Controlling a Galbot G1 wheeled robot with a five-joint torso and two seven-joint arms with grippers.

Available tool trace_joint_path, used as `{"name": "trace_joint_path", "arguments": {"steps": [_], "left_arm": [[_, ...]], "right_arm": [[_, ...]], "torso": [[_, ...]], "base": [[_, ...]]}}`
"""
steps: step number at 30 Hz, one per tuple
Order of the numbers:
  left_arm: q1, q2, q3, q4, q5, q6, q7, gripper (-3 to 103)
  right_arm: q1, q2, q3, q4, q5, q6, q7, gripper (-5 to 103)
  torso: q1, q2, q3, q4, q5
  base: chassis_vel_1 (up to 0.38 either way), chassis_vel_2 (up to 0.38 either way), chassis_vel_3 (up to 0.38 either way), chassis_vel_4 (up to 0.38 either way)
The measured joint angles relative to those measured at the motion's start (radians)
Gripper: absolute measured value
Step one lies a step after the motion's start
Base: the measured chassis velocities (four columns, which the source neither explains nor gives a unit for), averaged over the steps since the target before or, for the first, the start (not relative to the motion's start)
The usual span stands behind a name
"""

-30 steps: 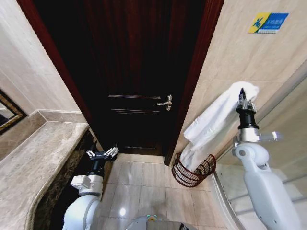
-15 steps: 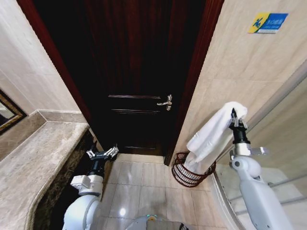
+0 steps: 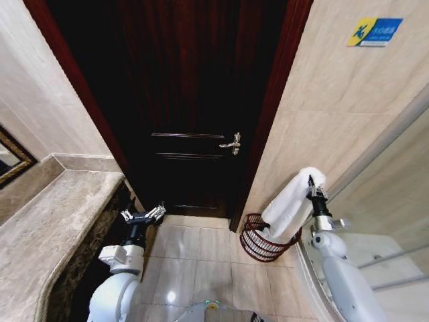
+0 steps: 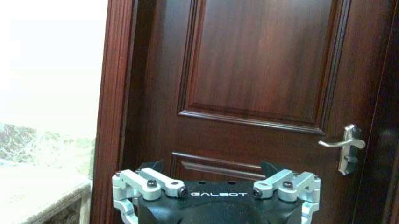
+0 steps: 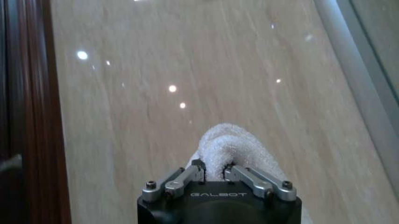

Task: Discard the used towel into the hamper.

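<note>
Step in hand: delivery of the towel point(image 3: 289, 204) to the hamper point(image 3: 267, 239). The right gripper point(image 3: 312, 188) is clamped on the towel's upper fold — the right wrist view confirms cloth pinched between its fingers point(image 5: 187, 176). The towel hangs from that grip, its lower end reaching into the hamper's mouth. The hamper stands on the tiled floor point(image 3: 201, 268) just beside the door frame point(image 3: 265, 134), against the wall. The left gripper point(image 3: 143, 215) is parked low near the marble counter point(image 3: 53, 228), fingers spread, holding nothing. Judgement: the next move calls for the clamp to let go above the hamper's opening — the bulk of the cloth must fall inside the rim, not drape over it.
</note>
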Motion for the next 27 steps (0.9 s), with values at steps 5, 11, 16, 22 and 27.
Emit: {"name": "trace_joint_path", "arguments": {"steps": [5, 11, 16, 22, 27], "left_arm": [[0.000, 0.000, 0.000, 0.000, 0.000, 0.000, 0.000, 100], [0.000, 0.000, 0.000, 0.000, 0.000, 0.000, 0.000, 100], [0.000, 0.000, 0.000, 0.000, 0.000, 0.000, 0.000, 100], [0.000, 0.000, 0.000, 0.000, 0.000, 0.000, 0.000, 100], [0.000, 0.000, 0.000, 0.000, 0.000, 0.000, 0.000, 100]], "right_arm": [[0.021, 0.002, -0.021, -0.109, -0.009, 0.037, -0.024, 12], [0.060, 0.017, -0.053, -0.247, -0.023, 0.069, -0.053, 12], [0.093, 0.025, -0.070, -0.312, -0.025, 0.077, -0.066, 12], [0.199, 0.038, -0.095, -0.427, -0.031, 0.097, -0.067, 12], [0.254, 0.040, -0.095, -0.378, -0.024, 0.080, -0.031, 12]], "torso": [[0.000, 0.000, 0.000, -0.0001, 0.0000], [0.000, 0.000, 0.000, -0.0002, 0.0001], [0.000, 0.000, 0.000, -0.0002, 0.0002], [0.000, 0.000, 0.000, -0.0001, 0.0004], [0.000, 0.000, 0.000, -0.0001, -0.0004]], "base": [[0.000, 0.000, 0.000, 0.000], [0.000, 0.000, 0.000, 0.000], [0.000, 0.000, 0.000, 0.000], [0.000, 0.000, 0.000, 0.000], [0.000, 0.000, 0.000, 0.000]]}}
